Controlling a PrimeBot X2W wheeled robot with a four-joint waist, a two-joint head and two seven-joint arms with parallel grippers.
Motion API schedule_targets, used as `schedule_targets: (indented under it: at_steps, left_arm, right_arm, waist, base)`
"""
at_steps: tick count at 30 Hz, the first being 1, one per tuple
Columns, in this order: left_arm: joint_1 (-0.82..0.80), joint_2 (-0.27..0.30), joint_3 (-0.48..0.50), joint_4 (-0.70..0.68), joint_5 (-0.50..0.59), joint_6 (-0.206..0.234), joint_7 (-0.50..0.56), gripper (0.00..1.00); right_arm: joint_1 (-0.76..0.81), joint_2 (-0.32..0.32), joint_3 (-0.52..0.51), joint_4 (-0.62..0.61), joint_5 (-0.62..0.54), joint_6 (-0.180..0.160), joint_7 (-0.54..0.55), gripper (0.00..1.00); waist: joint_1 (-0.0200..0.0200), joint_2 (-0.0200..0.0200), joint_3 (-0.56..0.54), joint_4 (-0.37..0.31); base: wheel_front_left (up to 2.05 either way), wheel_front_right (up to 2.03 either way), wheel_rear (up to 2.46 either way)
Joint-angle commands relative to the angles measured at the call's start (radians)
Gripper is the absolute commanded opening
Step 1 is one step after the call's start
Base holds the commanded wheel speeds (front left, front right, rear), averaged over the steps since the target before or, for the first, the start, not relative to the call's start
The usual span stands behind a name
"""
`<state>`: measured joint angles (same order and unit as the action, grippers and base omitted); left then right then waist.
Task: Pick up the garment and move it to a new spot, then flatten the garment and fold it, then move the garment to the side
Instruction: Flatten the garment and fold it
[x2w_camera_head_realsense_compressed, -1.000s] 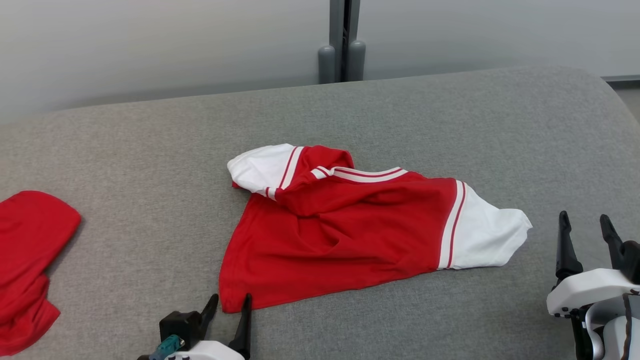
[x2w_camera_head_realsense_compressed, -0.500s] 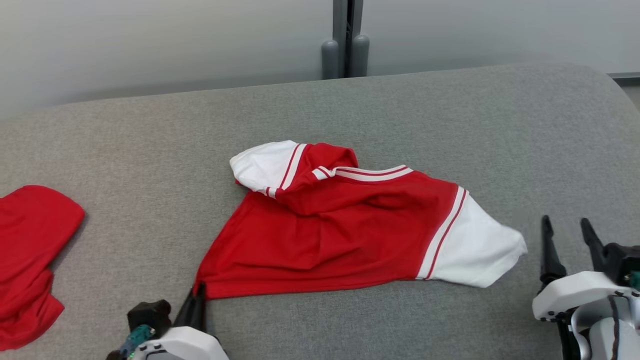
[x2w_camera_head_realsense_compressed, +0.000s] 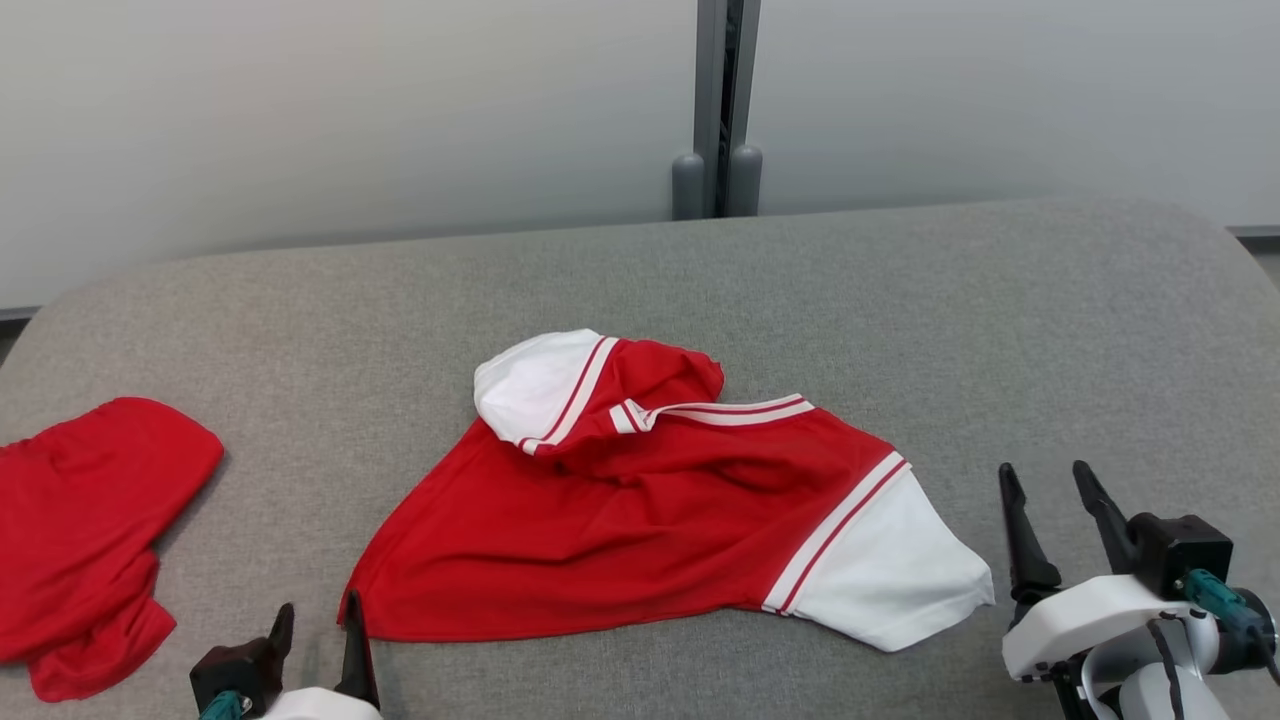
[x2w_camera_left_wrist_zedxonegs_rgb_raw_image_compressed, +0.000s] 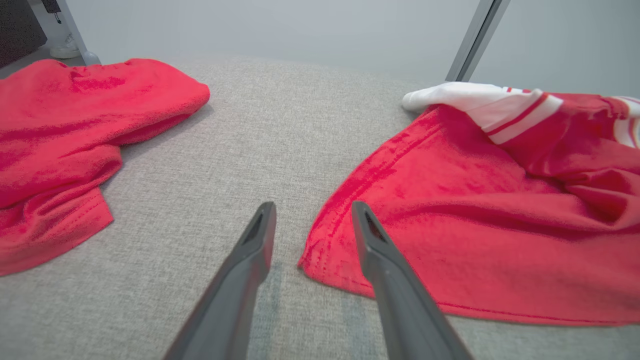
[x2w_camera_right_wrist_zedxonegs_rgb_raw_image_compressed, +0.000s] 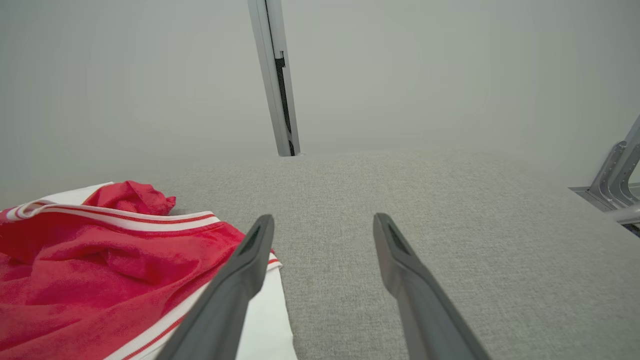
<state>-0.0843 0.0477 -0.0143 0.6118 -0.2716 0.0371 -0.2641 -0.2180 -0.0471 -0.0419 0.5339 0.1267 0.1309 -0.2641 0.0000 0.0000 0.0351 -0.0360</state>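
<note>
the red-and-white garment (x2w_camera_head_realsense_compressed: 620, 540) lies rumpled mid counter (x2w_camera_head_realsense_compressed: 1000, 320). i see my left gripper (x2w_camera_head_realsense_compressed: 318, 604) spread at its 7 o'clock hem corner (x2w_camera_left_wrist_zedxonegs_rgb_raw_image_compressed: 310, 262), pinching nothing. my right gripper (x2w_camera_head_realsense_compressed: 1042, 469) is spread at 4 o'clock, just beside the white sleeve (x2w_camera_head_realsense_compressed: 890, 570). another red cloth (x2w_camera_head_realsense_compressed: 90, 500) lies at 9 o'clock.

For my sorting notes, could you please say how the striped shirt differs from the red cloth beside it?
The shirt has white sleeves and striped trim; the cloth is plain red. The shirt lies spread in the middle; the cloth is bunched at the left edge. Both rest on the grey table top.
</note>
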Motion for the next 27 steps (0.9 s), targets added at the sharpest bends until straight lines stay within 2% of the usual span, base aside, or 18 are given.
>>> schedule_targets:
  at_steps: [1,5,13,20,27]
  left_arm:
    - [0.013,0.005,0.009,-0.013,0.012,0.009,0.000,1.00]
    - [0.048,0.005,0.011,-0.053,0.026,0.017,0.000,1.00]
    - [0.088,0.005,0.009,-0.098,0.096,-0.008,0.000,1.00]
    - [0.094,0.005,0.012,-0.105,0.104,-0.015,0.000,1.00]
    - [0.080,0.005,-0.038,-0.087,0.084,-0.028,0.000,1.00]
  right_arm:
    - [0.015,-0.007,0.013,-0.016,0.013,0.000,0.000,1.00]
    - [0.049,-0.007,0.058,-0.059,0.022,0.000,0.000,1.00]
    - [0.102,-0.007,0.085,-0.080,0.034,0.000,0.000,1.00]
    - [0.120,-0.007,0.091,-0.063,0.039,0.000,0.000,1.00]
    - [0.116,-0.007,0.073,0.007,0.040,0.000,0.000,1.00]
  waist:
    - [0.0000,0.0000,-0.020,0.005]
    - [0.0000,0.0000,-0.042,0.012]
    - [0.0000,0.0000,-0.078,0.029]
    - [0.0000,0.0000,-0.086,0.037]
    - [0.0000,0.0000,-0.055,0.045]
  base:
    - [0.00,0.00,0.00]
    - [0.00,0.00,0.00]
    - [0.00,0.00,0.00]
    - [0.00,0.00,0.00]
    - [0.00,0.00,0.00]
